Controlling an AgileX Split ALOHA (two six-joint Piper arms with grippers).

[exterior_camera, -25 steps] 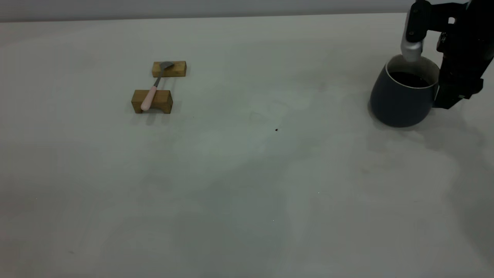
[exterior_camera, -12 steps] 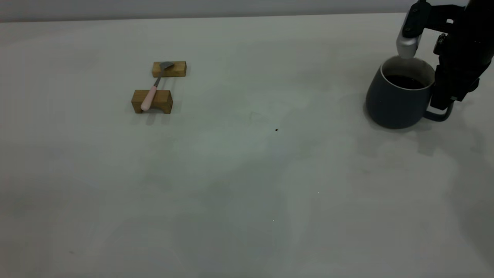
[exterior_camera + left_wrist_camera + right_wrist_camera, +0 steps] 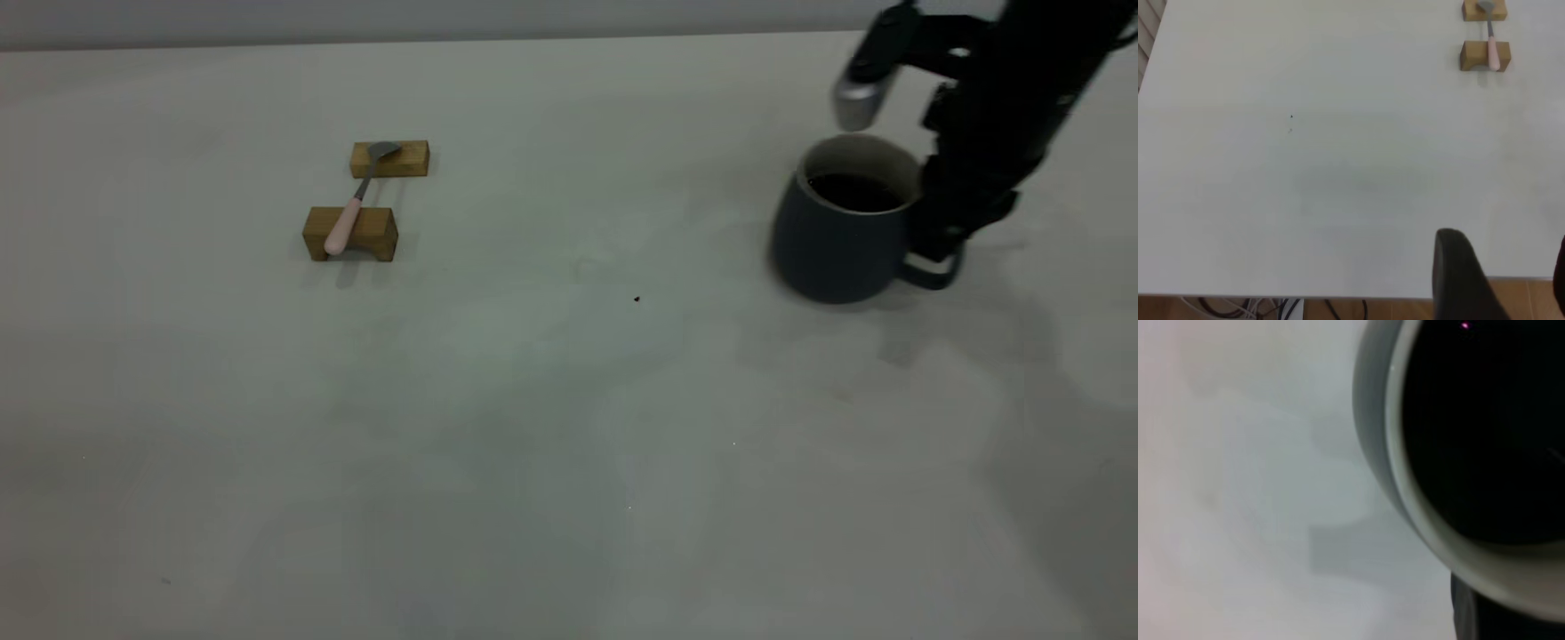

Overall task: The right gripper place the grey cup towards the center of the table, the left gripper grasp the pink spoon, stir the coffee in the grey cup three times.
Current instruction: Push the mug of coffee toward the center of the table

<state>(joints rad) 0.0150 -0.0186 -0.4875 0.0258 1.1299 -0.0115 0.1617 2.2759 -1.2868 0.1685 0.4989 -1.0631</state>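
**Task Status: Cup Relocation in Progress, Stirring Not Yet Begun**

The grey cup (image 3: 840,233) is located at the right side of the table (image 3: 551,427), well apart from the centre. Its loop handle is gripped by the right gripper (image 3: 944,242), whose black fingers are closed around it from above. The coffee (image 3: 855,191) is seen as a dark surface below the white rim; no spill is visible on the table beside the cup. Placement at the centre is judged incomplete.

The pink spoon (image 3: 345,222) is laid across two wooden blocks (image 3: 351,233), bowl end on the farther block, handle on the nearer. It is untouched.

The left gripper (image 3: 1501,280) is held at the near table edge, far from the spoon. Its fingers are spread apart and nothing is held between them.

Remaining steps, as judged: cup set-down near the centre, spoon pickup by the left gripper, three stirs.
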